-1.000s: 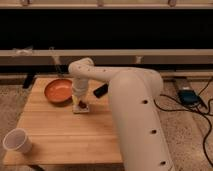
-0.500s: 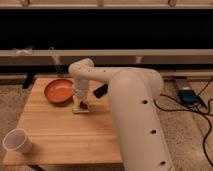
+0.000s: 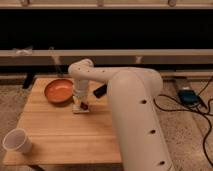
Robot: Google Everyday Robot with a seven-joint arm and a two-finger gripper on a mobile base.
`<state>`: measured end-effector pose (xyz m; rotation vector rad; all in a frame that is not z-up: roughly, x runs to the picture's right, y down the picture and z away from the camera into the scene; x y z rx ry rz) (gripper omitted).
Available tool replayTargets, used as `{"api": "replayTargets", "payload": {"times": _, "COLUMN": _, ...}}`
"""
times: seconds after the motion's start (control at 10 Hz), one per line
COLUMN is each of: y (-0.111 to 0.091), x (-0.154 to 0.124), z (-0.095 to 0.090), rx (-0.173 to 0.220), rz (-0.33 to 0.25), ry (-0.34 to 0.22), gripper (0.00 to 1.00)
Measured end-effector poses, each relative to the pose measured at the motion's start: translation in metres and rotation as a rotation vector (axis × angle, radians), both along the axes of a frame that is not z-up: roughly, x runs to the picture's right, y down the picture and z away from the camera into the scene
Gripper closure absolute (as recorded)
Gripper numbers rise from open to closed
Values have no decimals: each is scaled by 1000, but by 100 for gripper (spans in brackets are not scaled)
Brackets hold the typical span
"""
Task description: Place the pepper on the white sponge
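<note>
The white sponge [image 3: 79, 109] lies flat on the wooden table [image 3: 65, 132], just right of the orange bowl [image 3: 58, 91]. My gripper [image 3: 80, 101] points straight down right over the sponge. A small dark red pepper [image 3: 85, 105] shows at the gripper's tip, on or just above the sponge's right part. The gripper covers most of the sponge.
A white paper cup [image 3: 17, 141] stands at the table's front left corner. A dark flat object [image 3: 100, 90] lies right of the gripper, partly behind my arm. My white arm [image 3: 132, 115] covers the table's right side. A blue device [image 3: 187, 96] and cables lie on the floor at right.
</note>
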<state>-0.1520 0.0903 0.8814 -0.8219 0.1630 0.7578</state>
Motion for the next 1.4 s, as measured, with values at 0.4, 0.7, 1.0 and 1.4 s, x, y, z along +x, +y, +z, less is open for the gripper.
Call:
{"api": "replayTargets", "payload": {"times": 0.4, "y": 2, "x": -1, "z": -3, "rx": 8, "rz": -24, "ry": 0, "gripper": 20}}
{"api": "replayTargets", "payload": {"times": 0.7, "y": -2, "x": -2, "z": -6, "rx": 33, "rz": -10, "ry": -2, "gripper": 20}}
{"api": "replayTargets", "payload": {"times": 1.0, "y": -19, "x": 5, "z": -11, "rx": 73, "rz": 31, "ry": -5, "gripper": 20}}
{"api": "replayTargets", "payload": {"times": 1.4, "y": -39, "x": 10, "z": -25, "rx": 132, "rz": 71, "ry": -19, "gripper": 20}}
